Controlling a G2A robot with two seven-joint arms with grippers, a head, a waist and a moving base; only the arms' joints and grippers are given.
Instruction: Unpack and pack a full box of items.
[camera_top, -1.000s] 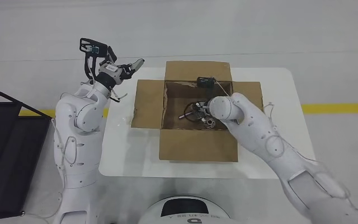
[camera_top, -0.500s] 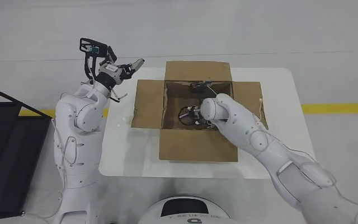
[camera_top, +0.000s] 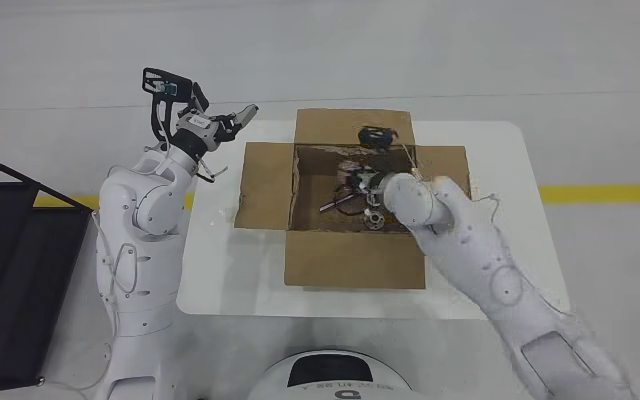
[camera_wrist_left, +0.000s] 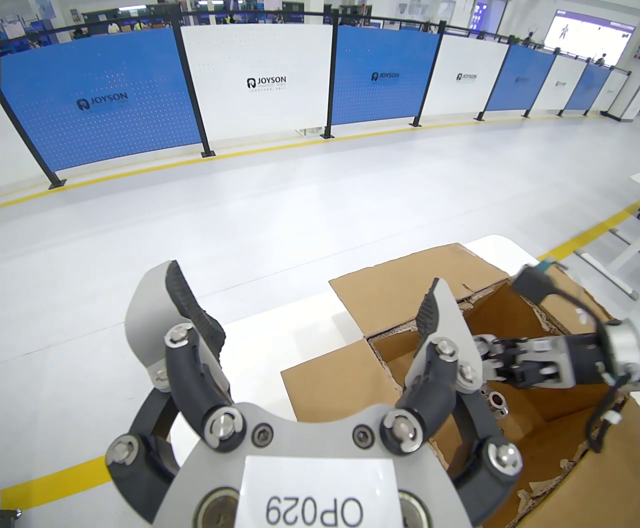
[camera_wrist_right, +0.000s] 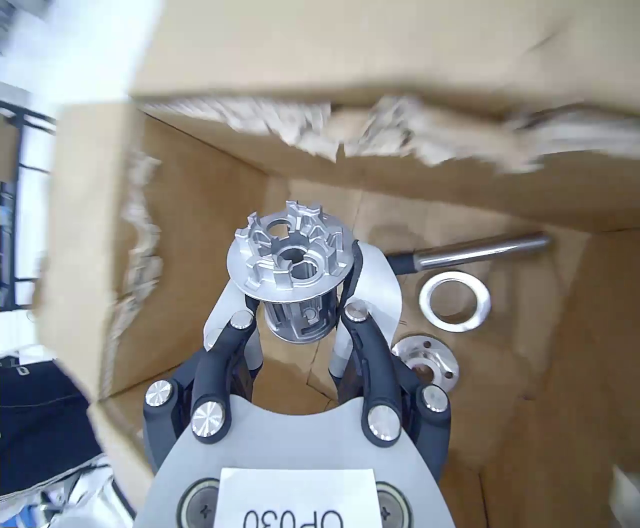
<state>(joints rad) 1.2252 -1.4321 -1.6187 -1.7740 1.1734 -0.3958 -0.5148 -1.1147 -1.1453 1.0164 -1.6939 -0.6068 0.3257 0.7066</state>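
An open cardboard box (camera_top: 265, 185) sits mid-table, its flaps folded out. My right gripper (camera_wrist_right: 300, 307) is inside the box (camera_wrist_right: 200, 65), shut on a silver toothed hub (camera_wrist_right: 292, 257) held above the box floor. On that floor lie a steel rod (camera_wrist_right: 480, 250), a flat ring (camera_wrist_right: 455, 301) and a flanged bushing (camera_wrist_right: 425, 357). From above, the right gripper (camera_top: 357, 184) is over the box's middle, with the rod (camera_top: 332, 205) and bushing (camera_top: 373, 217) nearby. My left gripper (camera_wrist_left: 305, 320) hangs open and holds nothing, beyond the table's far left corner (camera_top: 243, 113); the box (camera_wrist_left: 400, 280) lies past it.
The white table (camera_top: 500, 180) has bare strips left and right of the box. A black bin (camera_top: 30, 270) stands on the floor at the left. A yellow floor line (camera_top: 590, 193) runs behind the table. Torn cardboard edges (camera_wrist_right: 350, 125) ring the box opening.
The right gripper swung left inside the box, then back toward its middle and a little farther away, now with the hub in its fingers. The left arm has kept still.
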